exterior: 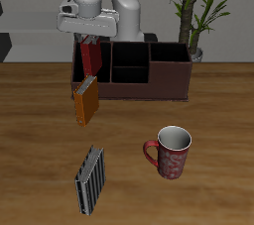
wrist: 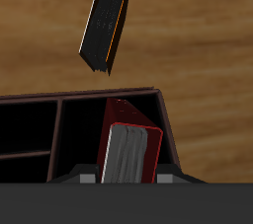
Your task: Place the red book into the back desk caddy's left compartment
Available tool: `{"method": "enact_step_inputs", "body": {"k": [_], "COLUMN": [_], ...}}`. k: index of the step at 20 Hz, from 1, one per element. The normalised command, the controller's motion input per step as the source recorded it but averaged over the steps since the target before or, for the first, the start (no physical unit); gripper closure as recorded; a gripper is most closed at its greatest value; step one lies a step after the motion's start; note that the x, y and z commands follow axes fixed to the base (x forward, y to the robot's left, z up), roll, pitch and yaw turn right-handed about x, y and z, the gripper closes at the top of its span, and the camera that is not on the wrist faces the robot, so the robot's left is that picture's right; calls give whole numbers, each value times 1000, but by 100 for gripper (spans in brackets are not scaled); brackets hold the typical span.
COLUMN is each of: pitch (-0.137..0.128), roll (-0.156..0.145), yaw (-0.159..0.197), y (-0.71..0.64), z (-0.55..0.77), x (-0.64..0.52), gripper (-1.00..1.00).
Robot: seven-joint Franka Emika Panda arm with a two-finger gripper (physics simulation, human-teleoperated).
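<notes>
My gripper (exterior: 90, 41) is shut on the red book (exterior: 91, 60) and holds it upright by its top edge. The book's lower part is down inside the left compartment (exterior: 85, 70), the end section of the dark maroon back desk caddy (exterior: 149, 88). In the wrist view the red book (wrist: 130, 149) shows its grey page edges between my fingers, with the compartment's dark walls (wrist: 163, 119) around it. I cannot tell whether the book touches the compartment floor.
An orange-brown book (exterior: 86, 101) stands tilted just in front of the caddy's end; it also shows in the wrist view (wrist: 107, 21). A black-and-grey striped book (exterior: 91, 181) lies near the table's front edge. A red mug (exterior: 171, 153) stands beside it. A potted plant (exterior: 194, 11) stands behind the caddy.
</notes>
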Motion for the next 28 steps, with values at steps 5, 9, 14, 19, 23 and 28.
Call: {"method": "enact_step_inputs", "body": {"k": [5, 9, 14, 19, 23, 28], "pitch": [46, 23, 14, 34, 37, -18], "roll": [3, -1, -11, -5, 5, 49], "yaw": [-5, -2, -2, -3, 2, -61], "y": [20, -15, -61, -76, -36, 11], "z": [-215, -139, -98, -179, -192, 82], "x": [72, 16, -6, -1, -31, -68], "gripper": [100, 100, 100, 100, 100, 100]}}
